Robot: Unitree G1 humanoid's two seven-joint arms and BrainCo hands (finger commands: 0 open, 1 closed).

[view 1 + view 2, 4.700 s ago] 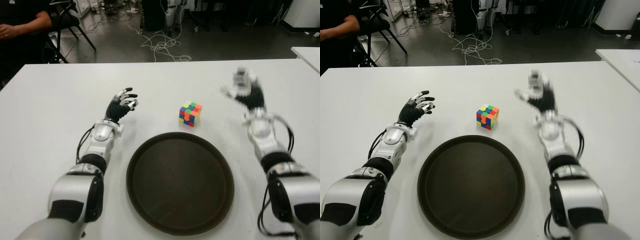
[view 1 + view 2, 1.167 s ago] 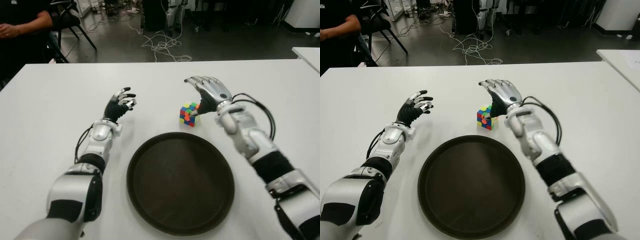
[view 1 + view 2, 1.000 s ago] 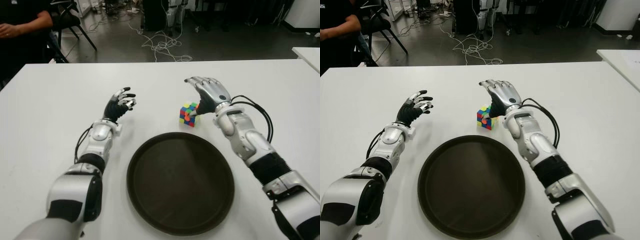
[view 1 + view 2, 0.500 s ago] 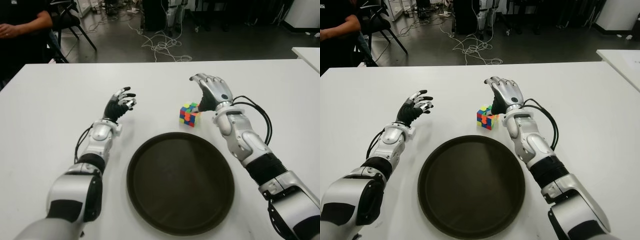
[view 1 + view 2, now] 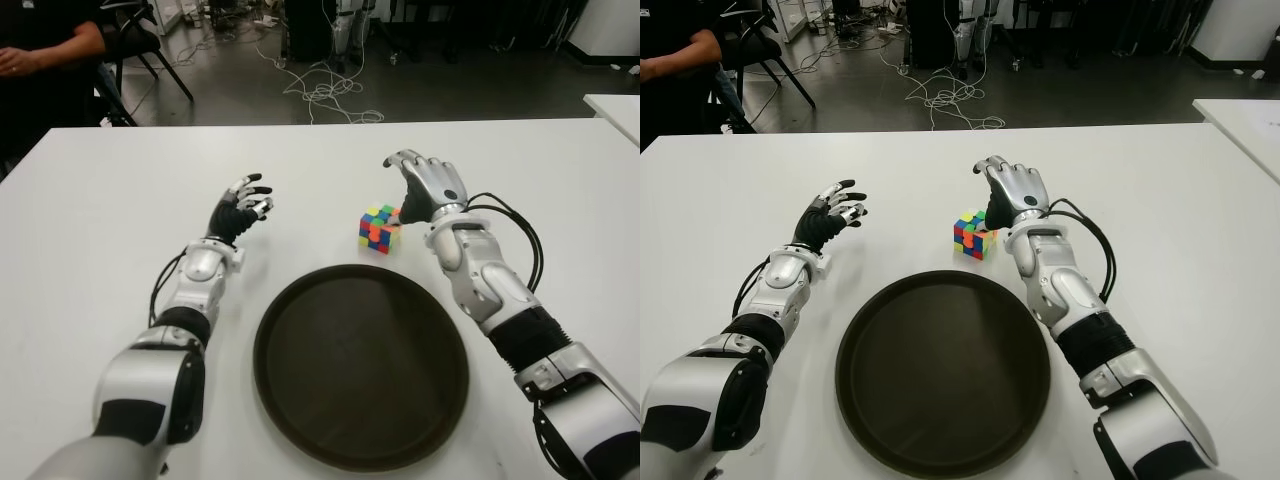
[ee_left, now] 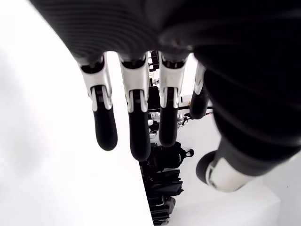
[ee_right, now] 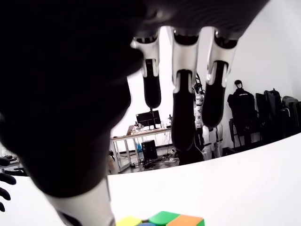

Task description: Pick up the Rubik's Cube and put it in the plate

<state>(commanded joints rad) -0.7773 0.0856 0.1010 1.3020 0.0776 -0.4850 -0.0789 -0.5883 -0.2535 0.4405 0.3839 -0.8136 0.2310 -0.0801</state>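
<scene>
Rubik's Cube (image 5: 380,228) untouched on bench (image 5: 100,200), beyond plate (image 5: 290,400). Right hand (image 5: 428,190) beside it, fingers (image 7: 183,117) spread, empty; centre over cube before closing. Left hand (image 5: 240,212) idle, unclenched.

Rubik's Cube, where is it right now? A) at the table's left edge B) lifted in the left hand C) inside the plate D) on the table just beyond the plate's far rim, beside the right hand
D: the Rubik's Cube sits on the white table beyond the plate, with the open right hand at its right side.
</scene>
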